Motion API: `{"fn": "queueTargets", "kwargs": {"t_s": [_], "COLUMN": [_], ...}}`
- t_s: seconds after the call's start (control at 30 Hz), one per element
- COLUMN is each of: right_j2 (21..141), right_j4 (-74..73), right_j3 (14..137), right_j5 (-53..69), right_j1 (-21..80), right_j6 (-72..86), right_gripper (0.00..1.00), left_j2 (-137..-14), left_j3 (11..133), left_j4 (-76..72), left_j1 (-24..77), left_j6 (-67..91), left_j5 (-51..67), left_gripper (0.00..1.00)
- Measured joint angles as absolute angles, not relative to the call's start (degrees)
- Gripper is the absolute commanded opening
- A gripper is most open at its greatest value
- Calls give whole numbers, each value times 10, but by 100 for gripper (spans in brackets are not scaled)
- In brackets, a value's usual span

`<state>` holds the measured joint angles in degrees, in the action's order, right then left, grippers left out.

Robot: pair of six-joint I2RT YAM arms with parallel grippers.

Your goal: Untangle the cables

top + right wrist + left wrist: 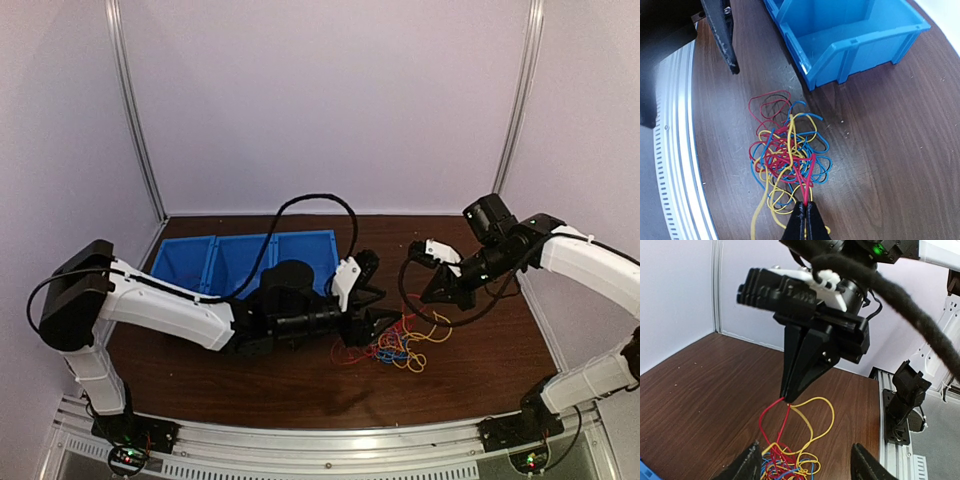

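The cables (pixel 402 346) are a fist-sized knot of red, light blue and yellow strands on the brown table; the knot also shows in the right wrist view (pixel 787 150). My right gripper (pixel 805 220) is shut on a red loop pulled out of the knot, with a yellow strand beside it. In the left wrist view it (pixel 786 399) hangs tip-down above the knot (pixel 787 462), and red and yellow strands run up to its tip. It sits right of the knot in the top view (pixel 428 296). My left gripper (pixel 805 467) is open, held nearly sideways well above the table.
A row of blue bins (pixel 245 255) stands at the back left of the table; one bin is close behind the knot (pixel 850 35). A left finger (pixel 722 35) hangs near the knot. The aluminium rail (pixel 330 440) marks the near edge. Thick black arm cables (pixel 320 205) loop above.
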<state>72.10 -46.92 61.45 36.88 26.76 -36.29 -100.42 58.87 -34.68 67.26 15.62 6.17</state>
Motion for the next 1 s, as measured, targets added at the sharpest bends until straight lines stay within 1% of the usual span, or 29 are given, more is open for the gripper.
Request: {"fn": "queueTargets", "kwargs": {"t_s": [0.13, 0.23, 0.3, 0.37, 0.43, 0.47, 0.53, 0.57, 0.63, 0.7, 0.8, 1.0], "right_j2": [743, 739, 729, 719, 710, 706, 697, 693, 683, 677, 676, 678], "right_j4": [-472, -472, -475, -479, -486, -489, -496, -498, -502, -505, -516, -529], "right_j3": [606, 608, 615, 626, 644, 653, 671, 679, 695, 709, 741, 862], "right_j5": [375, 388, 394, 400, 407, 410, 416, 419, 424, 430, 442, 468], "right_j1": [268, 268, 268, 268, 268, 268, 268, 268, 268, 267, 266, 255], "right_j6": [-370, -373, -373, -374, -375, -376, -378, -378, -378, -378, -378, -368], "right_gripper": [0, 0, 0, 0, 0, 0, 0, 0, 0, 0, 0, 0], "left_j2": [-1067, -1130, -1175, -1211, -1245, -1254, -1272, -1280, -1297, -1316, -1344, -1382], "left_j3": [585, 585, 590, 608, 640, 652, 678, 691, 714, 733, 746, 746], "left_j4": [-445, -534, -576, -593, -602, -604, -612, -618, -624, -631, -629, -615], "left_j1": [686, 686, 686, 686, 686, 686, 686, 686, 686, 686, 686, 686], "left_j6": [165, 159, 149, 140, 131, 130, 126, 125, 123, 123, 124, 130], "left_j5": [41, 27, 23, 21, 22, 23, 25, 26, 30, 33, 34, 32], "left_gripper": [66, 64, 61, 57, 50, 44, 27, 22, 17, 14, 13, 11]}}
